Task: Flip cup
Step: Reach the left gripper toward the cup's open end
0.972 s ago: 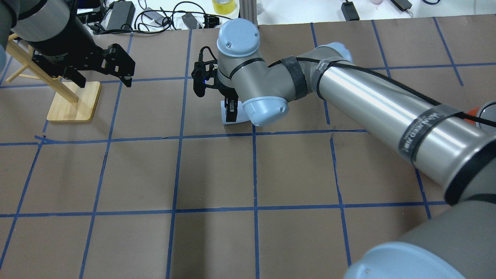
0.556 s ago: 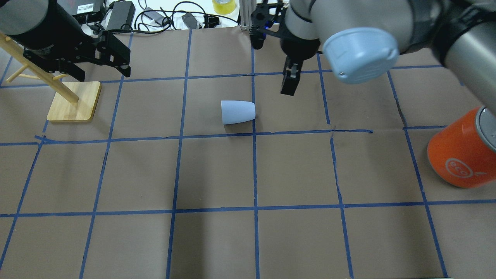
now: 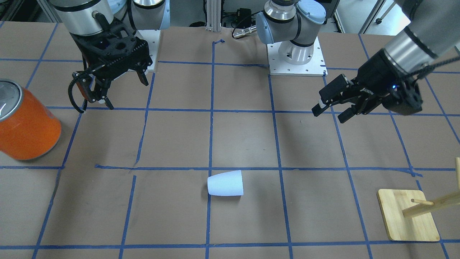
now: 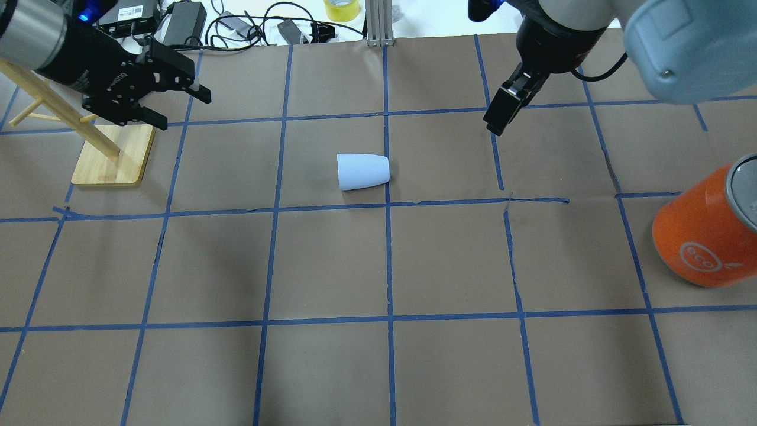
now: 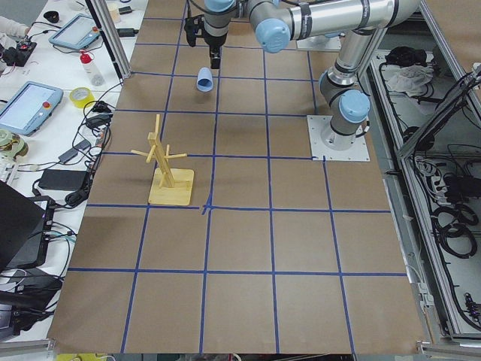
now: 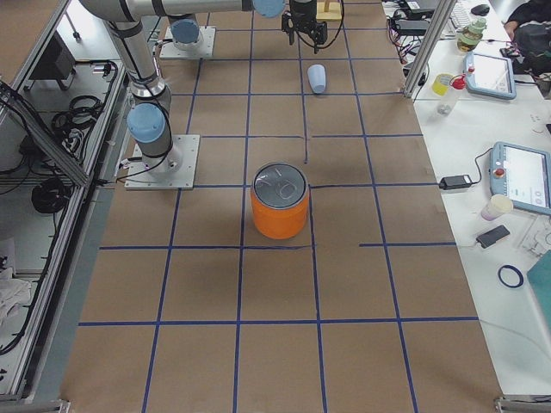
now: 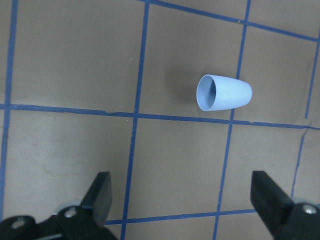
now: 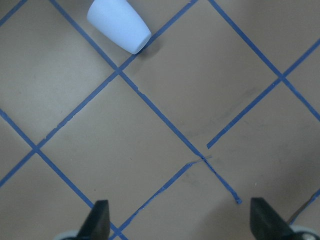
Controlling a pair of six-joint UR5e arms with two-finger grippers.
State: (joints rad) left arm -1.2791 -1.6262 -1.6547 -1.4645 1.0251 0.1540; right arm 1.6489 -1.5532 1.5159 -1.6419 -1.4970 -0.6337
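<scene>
- Cup (image 4: 362,171): pale blue-white, tapered, plain, no handle. It lies on its side near the centre of the counter (image 4: 449,260), with its mouth toward the robot's left.
- Left gripper (image 4: 182,109): jaws wide apart, holding nothing, raised above the counter, well apart from the cup.
- Right gripper (image 3: 125,92): jaws wide apart, holding nothing, touching nothing, well apart from the cup.
- Count: one cup, two grippers, one orange cylinder (image 4: 704,236), one wooden stand (image 4: 112,157).

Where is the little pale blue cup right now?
In the overhead view the cup lies on its side near the middle of the table, just left of a blue tape line, between the wooden stand and the orange can.
</scene>
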